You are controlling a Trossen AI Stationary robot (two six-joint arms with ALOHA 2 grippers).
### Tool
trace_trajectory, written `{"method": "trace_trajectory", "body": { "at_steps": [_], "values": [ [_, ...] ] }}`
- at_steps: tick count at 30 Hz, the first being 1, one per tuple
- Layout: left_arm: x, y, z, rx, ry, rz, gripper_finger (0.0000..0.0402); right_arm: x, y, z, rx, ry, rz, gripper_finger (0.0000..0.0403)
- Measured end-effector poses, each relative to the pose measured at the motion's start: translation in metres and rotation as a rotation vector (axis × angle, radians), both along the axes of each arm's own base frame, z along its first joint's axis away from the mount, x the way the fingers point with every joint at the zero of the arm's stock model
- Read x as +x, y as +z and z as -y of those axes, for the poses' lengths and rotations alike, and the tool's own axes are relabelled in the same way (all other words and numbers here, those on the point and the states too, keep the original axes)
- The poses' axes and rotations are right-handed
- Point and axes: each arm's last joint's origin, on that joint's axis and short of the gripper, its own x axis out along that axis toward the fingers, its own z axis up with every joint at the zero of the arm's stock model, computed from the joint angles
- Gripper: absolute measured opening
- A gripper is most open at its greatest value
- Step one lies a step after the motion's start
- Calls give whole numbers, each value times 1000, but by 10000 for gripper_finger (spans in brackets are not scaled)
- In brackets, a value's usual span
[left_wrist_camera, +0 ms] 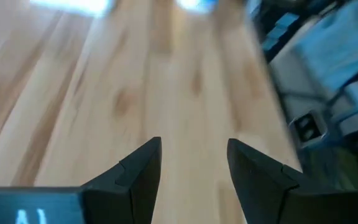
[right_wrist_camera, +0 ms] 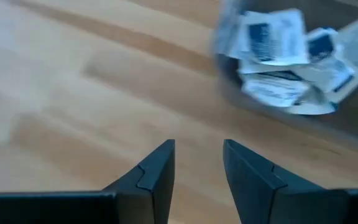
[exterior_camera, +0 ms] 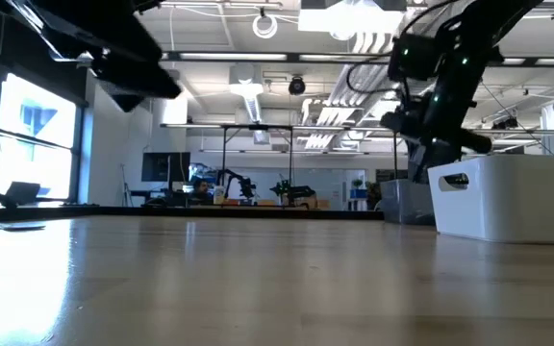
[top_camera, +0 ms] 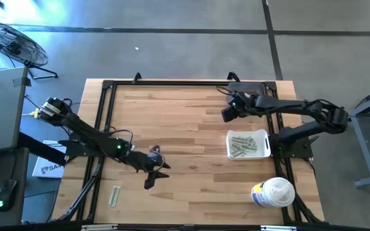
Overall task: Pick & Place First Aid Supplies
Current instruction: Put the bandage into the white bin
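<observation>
Left tool (top_camera: 154, 168) parted, empty, over tabletop (top_camera: 185, 109) at 7 o'clock. Right tool (top_camera: 227, 114) parted, empty, 11 o'clock of bin (top_camera: 264, 142). Strips (top_camera: 243, 145) in bin; one strip (top_camera: 114, 196) loose. Sachets (right_wrist_camera: 278, 53) blurred, container unclear.

Robotics lab: open hall with concrete floor (top_camera: 191, 45), ceiling ducts (exterior_camera: 354, 86), glass walls (exterior_camera: 27, 125), further robot rigs (exterior_camera: 248, 183) beyond the table (top_camera: 185, 115).

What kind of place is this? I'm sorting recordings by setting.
Probably a robotics lab in an open office or workshop hall: a wooden table in a black frame, a concrete floor with a fan, and more robot arms on benches beyond.
</observation>
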Motion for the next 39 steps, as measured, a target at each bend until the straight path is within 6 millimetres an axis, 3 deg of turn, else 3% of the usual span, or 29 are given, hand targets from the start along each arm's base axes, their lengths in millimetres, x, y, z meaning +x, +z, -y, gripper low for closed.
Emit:
{"method": "trace_trajectory", "body": {
  "at_steps": [4, 8, 16, 22, 31, 39],
  "values": [
    [-12, 17, -3, -14, 102, -230, 182, 1, 21, -27, -38, 119, 95, 129],
    [-30, 19, 2, 88, 221, -366, 182, 5, 46, -66, -104, 271, 267, 129],
    [-62, -9, -10, 94, 597, -520, 182, 28, 76, -151, -271, 595, 631, 129],
    [-78, -39, -27, 31, 782, -623, 182, 55, 72, -197, -420, 728, 800, 129],
    [-88, -57, -44, -14, 911, -718, 182, 90, 40, -208, -438, 777, 863, 129],
    [-98, -70, -49, -49, 974, -780, 182, 95, 29, -209, -423, 806, 833, 129]
  ]
}}
